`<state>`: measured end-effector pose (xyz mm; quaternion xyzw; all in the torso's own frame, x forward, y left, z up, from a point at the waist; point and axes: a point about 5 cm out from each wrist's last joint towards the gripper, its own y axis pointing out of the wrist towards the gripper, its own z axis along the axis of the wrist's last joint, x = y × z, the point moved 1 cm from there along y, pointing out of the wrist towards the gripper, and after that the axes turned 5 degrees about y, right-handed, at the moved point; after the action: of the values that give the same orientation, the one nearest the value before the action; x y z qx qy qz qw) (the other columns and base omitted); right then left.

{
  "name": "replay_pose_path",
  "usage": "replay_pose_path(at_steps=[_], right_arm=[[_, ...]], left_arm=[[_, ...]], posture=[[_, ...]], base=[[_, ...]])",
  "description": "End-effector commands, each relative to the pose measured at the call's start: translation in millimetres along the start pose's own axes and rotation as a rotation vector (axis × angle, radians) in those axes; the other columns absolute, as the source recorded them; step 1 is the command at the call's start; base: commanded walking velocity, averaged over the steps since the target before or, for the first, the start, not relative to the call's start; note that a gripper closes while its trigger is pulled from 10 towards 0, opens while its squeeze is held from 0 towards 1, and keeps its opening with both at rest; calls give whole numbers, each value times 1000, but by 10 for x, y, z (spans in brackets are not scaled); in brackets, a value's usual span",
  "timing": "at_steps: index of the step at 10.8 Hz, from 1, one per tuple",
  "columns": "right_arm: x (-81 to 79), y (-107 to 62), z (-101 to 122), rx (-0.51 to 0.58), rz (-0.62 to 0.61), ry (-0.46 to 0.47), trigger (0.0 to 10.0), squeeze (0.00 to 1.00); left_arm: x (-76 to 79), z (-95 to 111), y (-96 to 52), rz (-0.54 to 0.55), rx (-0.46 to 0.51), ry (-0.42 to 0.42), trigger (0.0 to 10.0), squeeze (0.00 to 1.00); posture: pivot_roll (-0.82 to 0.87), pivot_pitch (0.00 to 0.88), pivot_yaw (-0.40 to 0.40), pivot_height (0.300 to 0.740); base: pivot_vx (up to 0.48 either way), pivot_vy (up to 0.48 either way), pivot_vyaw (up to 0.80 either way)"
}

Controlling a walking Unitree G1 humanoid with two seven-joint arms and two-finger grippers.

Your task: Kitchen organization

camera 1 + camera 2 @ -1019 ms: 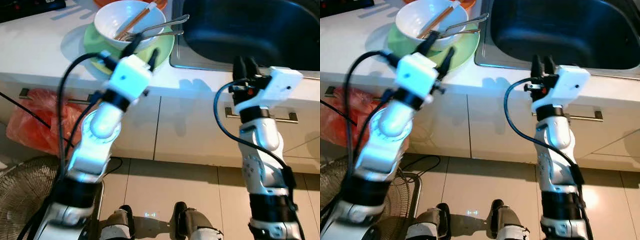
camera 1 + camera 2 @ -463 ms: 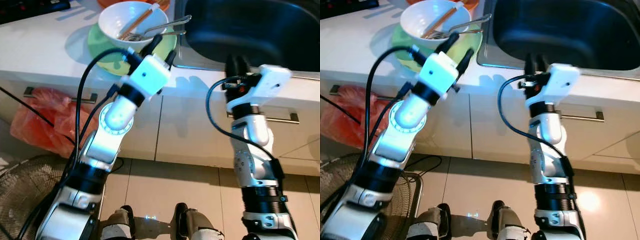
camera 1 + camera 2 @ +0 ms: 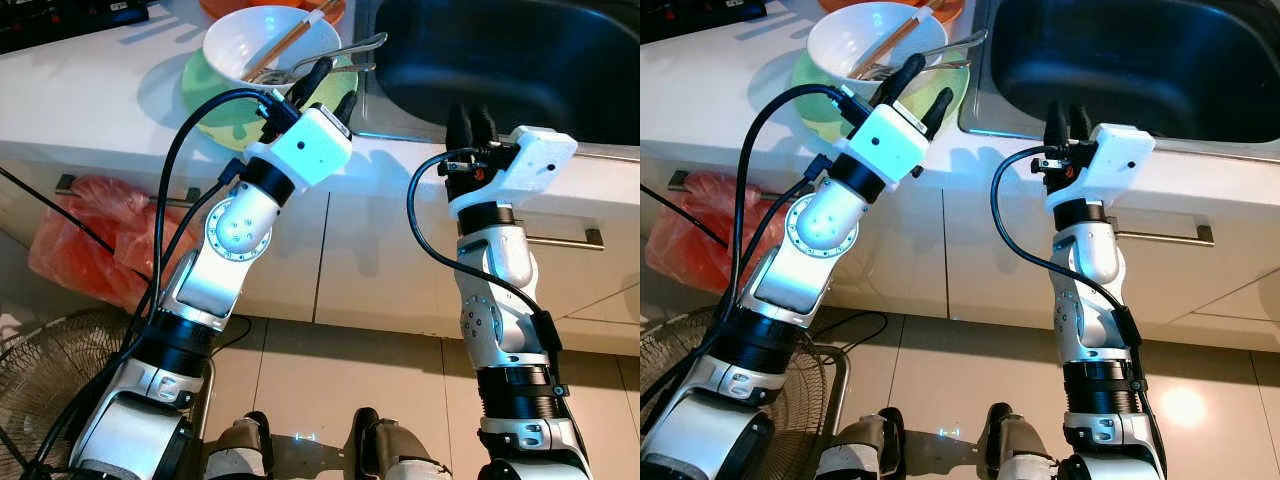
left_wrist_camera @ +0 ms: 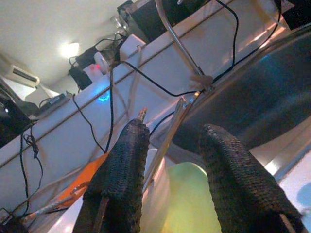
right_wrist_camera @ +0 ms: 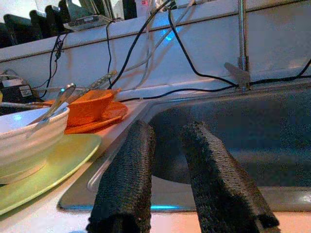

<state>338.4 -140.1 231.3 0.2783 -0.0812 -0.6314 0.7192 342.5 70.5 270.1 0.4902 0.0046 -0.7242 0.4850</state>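
Note:
A white bowl (image 3: 262, 40) with chopsticks (image 3: 300, 25) and metal utensils (image 3: 340, 52) stands on a green plate (image 3: 212, 95) on the white counter (image 3: 90, 100), just left of the dark sink (image 3: 520, 50). My left gripper (image 3: 333, 88) hovers open at the plate's near right edge, fingers pointing at the bowl. In the left wrist view the left gripper (image 4: 175, 131) frames a utensil handle (image 4: 167, 138), with the plate (image 4: 189, 199) below. My right gripper (image 3: 470, 122) is open, narrowly and empty, at the sink's front rim; in the right wrist view the right gripper (image 5: 167, 128) faces the sink (image 5: 243, 136).
An orange dish (image 5: 90, 107) sits behind the bowl. A faucet (image 5: 240, 39) and loose cables run along the back wall. Below the counter are white cabinets with bar handles (image 3: 565, 240), a red plastic bag (image 3: 90, 240) and a floor fan (image 3: 40, 400).
My left arm has shifted slightly right, still at the plate's near right side. The right gripper has barely moved.

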Motion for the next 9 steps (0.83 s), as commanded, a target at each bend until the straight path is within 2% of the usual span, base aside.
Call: replay_pose_path(at_steps=[1, 4, 6, 7, 9], right_arm=[[29, -4, 7, 9, -6, -1, 10000, 0], [33, 4, 12, 18, -5, -6, 10000, 0], [27, 6, 12, 19, -3, -6, 10000, 0], [11, 13, 9, 20, 3, -3, 10000, 0], [8, 15, 3, 19, 4, -2, 10000, 0]], left_arm=[[38, 24, 13, -10, 16, 13, 10000, 0], [57, 28, 55, 3, 16, 2, 10000, 0], [63, 35, 130, 14, 20, 5, 10000, 0], [40, 29, 213, 33, 15, 11, 10000, 0], [35, -17, 263, 30, 3, 23, 10000, 0]], posture=[[70, 233, 0, 740], [67, 233, 0, 740], [68, 230, -3, 740], [70, 227, -4, 740], [71, 226, -4, 740]], base=[[0, 0, 0], [0, 0, 0], [0, 0, 0], [0, 0, 0], [0, 0, 0]])
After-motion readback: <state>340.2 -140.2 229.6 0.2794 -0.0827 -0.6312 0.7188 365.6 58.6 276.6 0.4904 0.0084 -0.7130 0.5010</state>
